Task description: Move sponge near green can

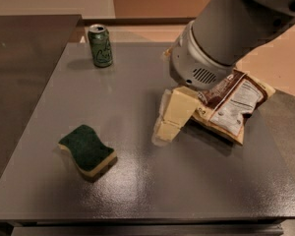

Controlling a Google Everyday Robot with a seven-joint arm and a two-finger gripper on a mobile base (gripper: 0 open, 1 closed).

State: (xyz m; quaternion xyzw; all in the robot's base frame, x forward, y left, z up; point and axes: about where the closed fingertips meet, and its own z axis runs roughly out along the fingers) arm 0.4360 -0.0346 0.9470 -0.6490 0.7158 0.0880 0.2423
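Sponge (87, 150) lies on the front left part of the desk (137, 191), with the dark green side up and the yellow foam layer showing along its near edge. It touches nothing. The can (101, 45) stands upright near the far left corner of the desk, well apart from the sponge, and only bare desk is between them. The gripper (166, 129) hangs over the middle of the desk, to the right of the sponge and apart from it. Its pale yellow end points down and to the left; if it touches the desk I cannot tell. The jaws are wide open. The grey arm (236, 28) comes in from the upper right. A brown and white bag (232, 106) lies flat on the right side of the desk, just behind the gripper, and its left end is hidden by the arm
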